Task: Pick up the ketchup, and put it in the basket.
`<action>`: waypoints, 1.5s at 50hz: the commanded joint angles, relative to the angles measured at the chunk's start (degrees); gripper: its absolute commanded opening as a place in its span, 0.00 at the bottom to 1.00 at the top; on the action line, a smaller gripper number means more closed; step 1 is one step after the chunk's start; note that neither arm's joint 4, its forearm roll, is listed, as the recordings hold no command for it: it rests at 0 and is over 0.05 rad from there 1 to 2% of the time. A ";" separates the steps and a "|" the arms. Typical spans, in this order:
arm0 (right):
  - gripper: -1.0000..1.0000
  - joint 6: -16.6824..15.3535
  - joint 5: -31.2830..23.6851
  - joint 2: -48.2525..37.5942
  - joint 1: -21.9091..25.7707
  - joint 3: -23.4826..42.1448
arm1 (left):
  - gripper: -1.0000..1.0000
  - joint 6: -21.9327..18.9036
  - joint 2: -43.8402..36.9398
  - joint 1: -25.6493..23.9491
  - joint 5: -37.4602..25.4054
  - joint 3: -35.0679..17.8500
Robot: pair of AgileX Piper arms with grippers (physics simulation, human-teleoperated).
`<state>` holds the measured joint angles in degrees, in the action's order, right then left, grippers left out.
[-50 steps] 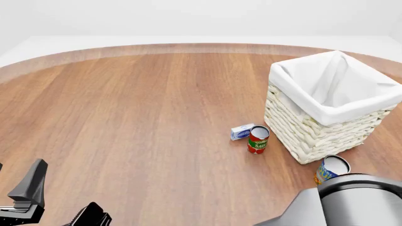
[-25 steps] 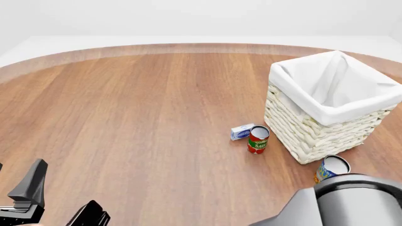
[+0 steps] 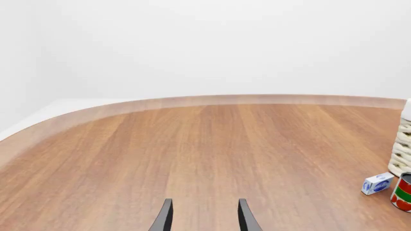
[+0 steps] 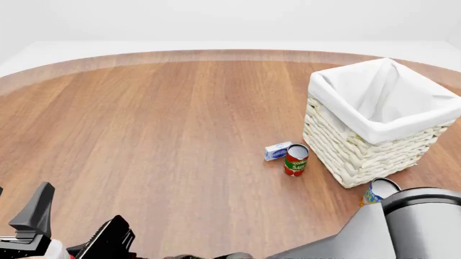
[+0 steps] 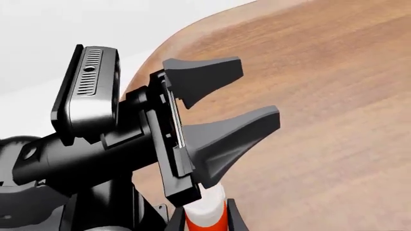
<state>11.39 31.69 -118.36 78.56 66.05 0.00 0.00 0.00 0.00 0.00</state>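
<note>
Two end effectors meet at the near left corner of the bench (image 4: 158,124). The right end effector (image 5: 204,217) is open around the ketchup (image 5: 205,211): in the right wrist view its dark fingers are spread on both sides of the bottle just below the white cap, with the orange shoulder showing between them. Just beside it the left end effector (image 4: 72,229) is open and holds nothing, its two black fingers spread over bare wood. The right arm's grey body (image 4: 425,221) fills the near right corner of the front view and partly hides a blue and yellow can (image 4: 376,195) behind it. Farther out, a red and green tomato sauce can (image 4: 295,159) stands upright, with a small blue and white box (image 4: 277,150) lying just beside it on its left. The basket (image 4: 360,145) sits right of the can and near it, on the right side of the bench, well apart from the ketchup, with its white liner folded over the rim.
</note>
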 commanded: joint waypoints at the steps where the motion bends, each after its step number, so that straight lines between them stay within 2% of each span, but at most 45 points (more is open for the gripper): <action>1: 0.00 0.84 0.68 1.27 -0.99 -0.51 | 1.00 0.00 0.00 0.00 0.00 0.00; 34: 0.00 1.38 1.63 3.47 -5.74 -1.16 | 1.00 0.00 0.00 0.00 0.00 0.00; 60: 0.00 0.90 2.32 8.11 -13.03 -2.57 | 1.00 0.00 0.00 0.00 0.00 0.00; 75: 0.00 0.43 2.70 10.03 -15.60 -3.63 | 1.00 0.00 0.00 0.00 0.00 0.00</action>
<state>11.19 33.99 -109.70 64.71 62.80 0.00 0.00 0.00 0.00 0.00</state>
